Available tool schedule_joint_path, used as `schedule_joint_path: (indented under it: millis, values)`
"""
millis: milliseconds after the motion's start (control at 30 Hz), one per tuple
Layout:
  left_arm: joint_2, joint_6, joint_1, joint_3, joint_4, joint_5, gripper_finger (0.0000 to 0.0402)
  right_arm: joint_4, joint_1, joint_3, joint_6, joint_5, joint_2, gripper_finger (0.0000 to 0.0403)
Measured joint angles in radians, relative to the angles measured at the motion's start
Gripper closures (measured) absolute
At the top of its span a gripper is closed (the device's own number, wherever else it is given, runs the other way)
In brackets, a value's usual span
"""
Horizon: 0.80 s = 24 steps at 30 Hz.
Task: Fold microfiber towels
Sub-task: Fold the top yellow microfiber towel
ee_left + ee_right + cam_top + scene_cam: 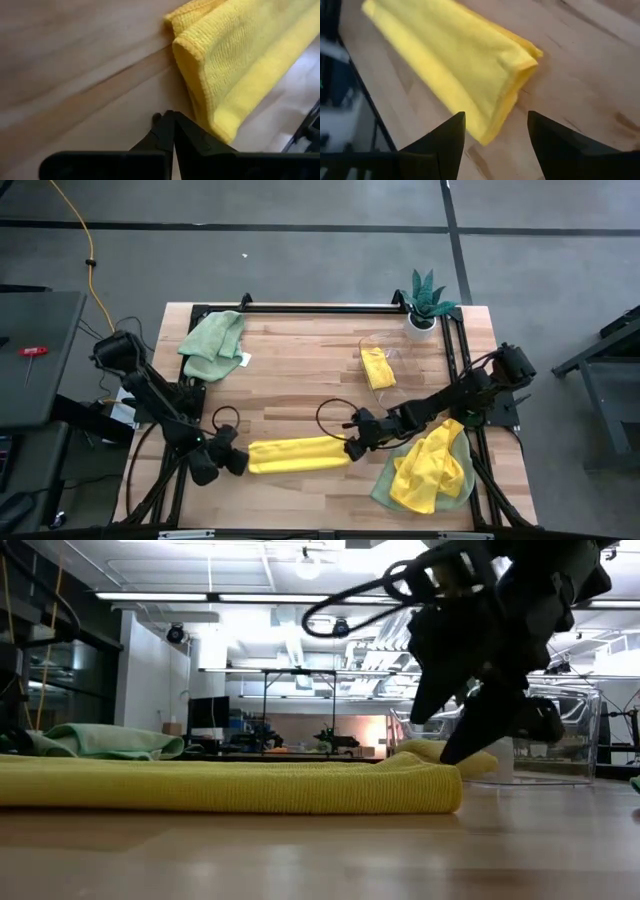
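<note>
Wooden tabletop [300, 370] bears the work, with grey floor around it. At far left a sage green towel [212, 345] lies crumpled near the back corner. The left gripper [232, 461] sits at the left end of a long folded yellow towel [298, 453] near the front edge; its fingers [172, 132] are pressed together with nothing between them, the cloth's end lying just beside the tips, not pinched. The right gripper [352, 448] stands at the strip's right end, fingers spread, the folded corner lying just ahead of them and not held. Further right, a small folded yellow towel [378, 367] rests in a clear container [385, 350], a potted plant [426, 302] stands at the back corner, and a yellow-and-green heap [430, 468] waits at front right.

Judgement: the strip awaits its next fold. That calls for a grip on one end, carried over to meet the other with edges aligned. The left gripper must reopen first.
</note>
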Motion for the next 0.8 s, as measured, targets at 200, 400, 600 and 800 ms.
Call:
schedule_joint_path:
  millis: [200, 400, 600, 800]
  values:
    - [0.020, -0.027, 0.014, 0.000, 0.043, -0.008, 0.0401, 0.007, -0.002, 0.000, 0.155, -0.025, 0.043, 0.0197]
    - [0.019, 0.040, 0.074, 0.001, 0.048, 0.049, 0.0401, 0.095, 0.004, 0.003, 0.278, -0.027, 0.108, 0.0197]
    - [0.015, 0.162, 0.175, 0.001, 0.031, 0.090, 0.0401, 0.145, 0.010, 0.002, 0.350, 0.021, 0.137, 0.0197]
    - [0.015, 0.281, 0.263, 0.000, 0.059, 0.134, 0.0402, 0.162, 0.012, 0.002, 0.392, 0.055, 0.136, 0.0197]
